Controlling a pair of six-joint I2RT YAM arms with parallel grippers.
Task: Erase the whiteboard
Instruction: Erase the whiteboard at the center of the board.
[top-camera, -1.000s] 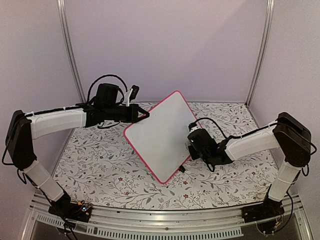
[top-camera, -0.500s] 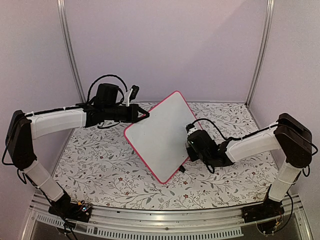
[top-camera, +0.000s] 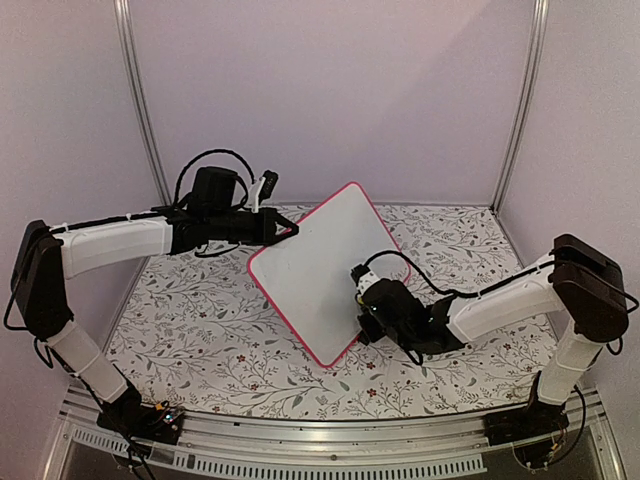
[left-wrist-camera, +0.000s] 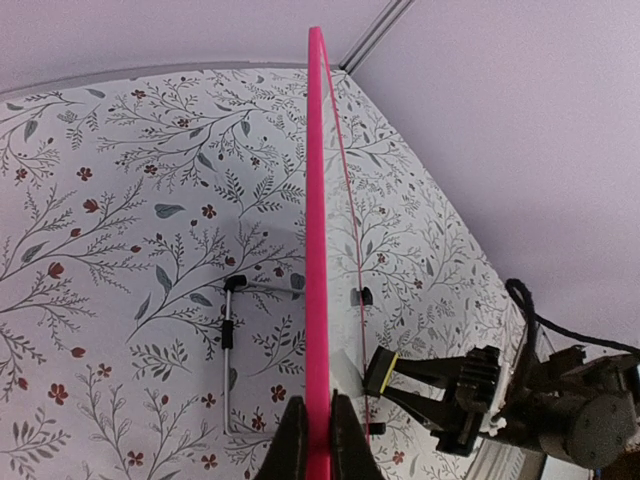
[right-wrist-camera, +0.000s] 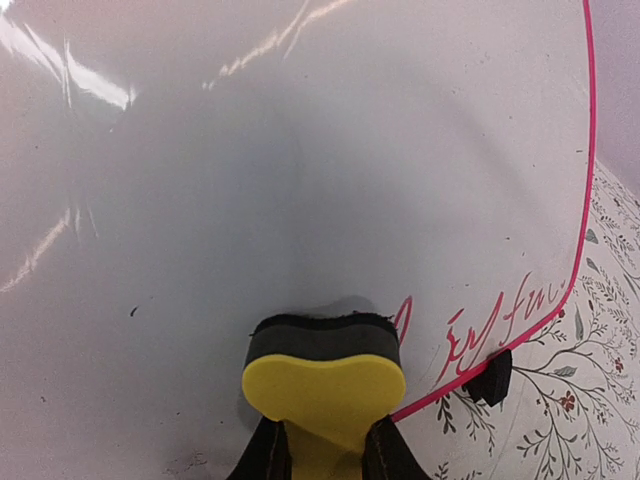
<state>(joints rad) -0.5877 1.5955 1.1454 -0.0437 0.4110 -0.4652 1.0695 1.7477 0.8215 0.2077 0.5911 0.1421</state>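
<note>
My left gripper pinches the far-left edge of the whiteboard, holding it tilted above the table. My right gripper clamps a yellow eraser against its near-right face, beside red writing.

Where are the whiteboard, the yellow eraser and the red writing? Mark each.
whiteboard (top-camera: 318, 268): top external view, middle of its white face.
yellow eraser (right-wrist-camera: 323, 385): right wrist view, its yellow foam back.
red writing (right-wrist-camera: 462, 338): right wrist view, middle letters near the pink frame.
</note>
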